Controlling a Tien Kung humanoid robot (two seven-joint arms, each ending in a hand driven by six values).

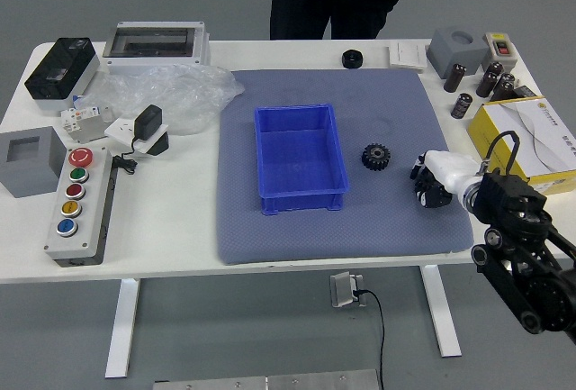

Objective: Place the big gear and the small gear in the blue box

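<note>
Head view: blue box (301, 194), its floor bare, on a mat (238, 223); at its three o'clock, a black gear (375, 157); at the gear's four o'clock, the right hand (433, 188), whose grip I cannot tell.

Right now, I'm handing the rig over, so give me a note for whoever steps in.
Left hand: out of view.
Right hand: over the mat's right side; whether it holds anything, I can't tell.
Gears: one dark toothed gear lies on the mat, between box and right hand. Big or small is unclear, and I can't make out a second for certain.
Done: no gear is in the blue box.
Left: both gears into the box.
</note>
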